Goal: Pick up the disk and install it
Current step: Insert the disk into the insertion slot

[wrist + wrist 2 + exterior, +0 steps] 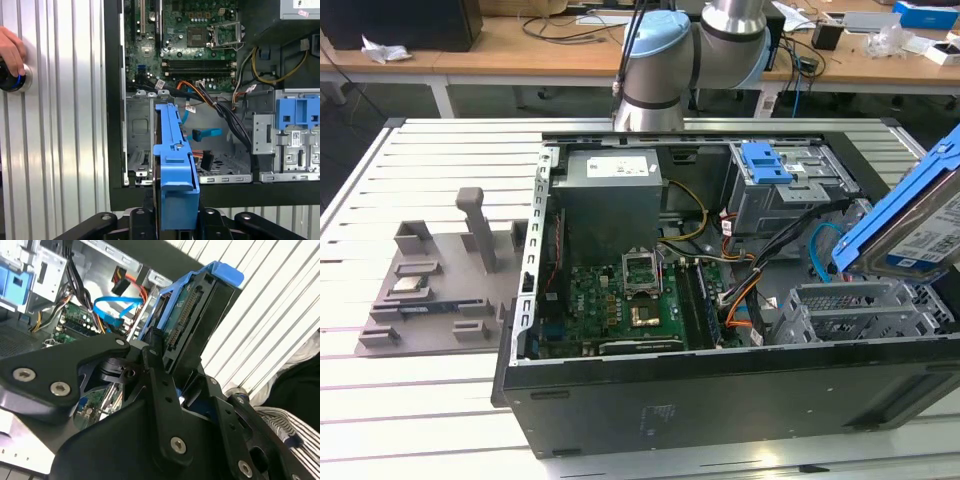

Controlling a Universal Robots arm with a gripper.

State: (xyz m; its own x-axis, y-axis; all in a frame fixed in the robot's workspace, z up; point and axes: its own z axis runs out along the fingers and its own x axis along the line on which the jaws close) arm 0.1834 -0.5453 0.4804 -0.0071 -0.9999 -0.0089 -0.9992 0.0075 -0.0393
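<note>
The disk (918, 238), a silver drive with a white label in a blue plastic carrier, hangs tilted over the open computer case (720, 390) at the exterior view's right edge. In the second wrist view my gripper (169, 366) is shut on the disk (192, 320), its black fingers (154, 357) clamping the carrier's sides near the connector end. In the first wrist view the disk (175, 170) stands edge-on above the gripper (175, 222), in front of the grey metal drive cage (139, 135) inside the case.
The case holds a green motherboard (630, 300), a grey power supply (610, 190), a blue latch bracket (765, 162), the silver drive cage (850, 310) and loose cables (207, 134). A grey fixture tray (430, 280) lies at the exterior view's left. A hand (11, 47) rests on a round button.
</note>
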